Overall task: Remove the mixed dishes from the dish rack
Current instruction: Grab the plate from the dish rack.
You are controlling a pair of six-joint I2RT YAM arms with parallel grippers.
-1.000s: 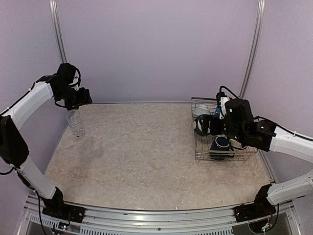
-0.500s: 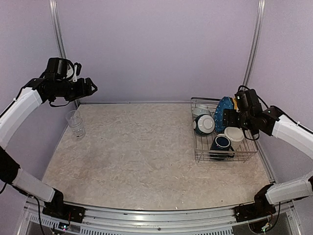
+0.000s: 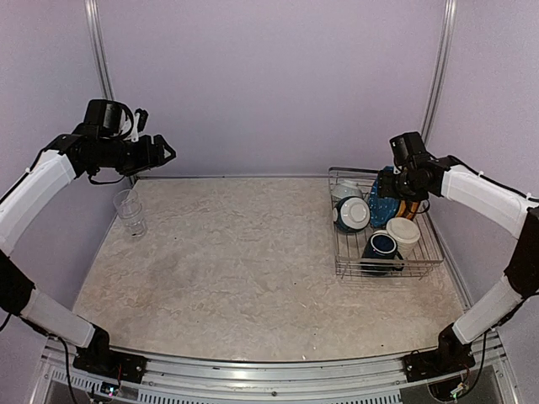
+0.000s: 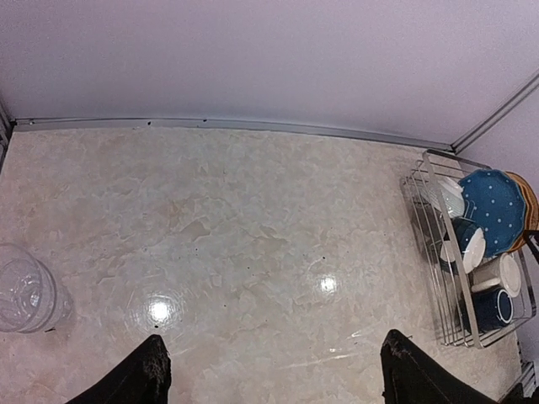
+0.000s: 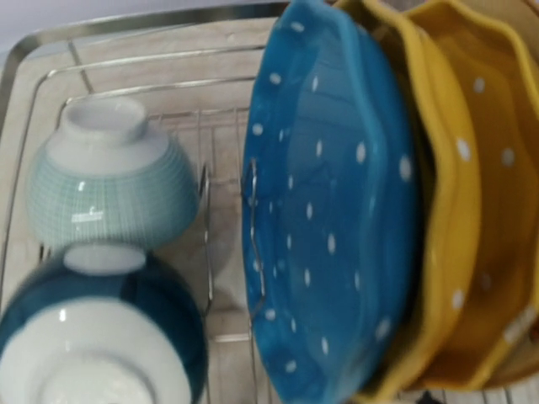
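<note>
Marbled tabletop (image 3: pixel 244 261), tumbler (image 3: pixel 130 212) at left edge, dish rack (image 3: pixel 387 271) at right; left gripper (image 4: pixel 274 370) spread, right gripper (image 3: pixel 394 187) of unclear state.

Clear glass tumbler (image 3: pixel 130 212) upright on surface (image 3: pixel 244 252), far left, well apart from dish rack (image 3: pixel 392 274) at right. Rack holds 2 teal bowls (image 3: pixel 351 214), 1 dark blue mug (image 3: pixel 381 246), 1 cream mug (image 3: pixel 402 231) and a blue plate (image 3: pixel 376 207). Left hand (image 3: pixel 164 152) raised at left. Right hand (image 3: pixel 389 187) over blue plate; contact unclear.

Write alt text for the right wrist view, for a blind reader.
A blue plate with white dots stands on edge in a wire dish rack, two yellow dotted plates at its right. To its left: a pale teal bowl and a dark teal bowl.
</note>
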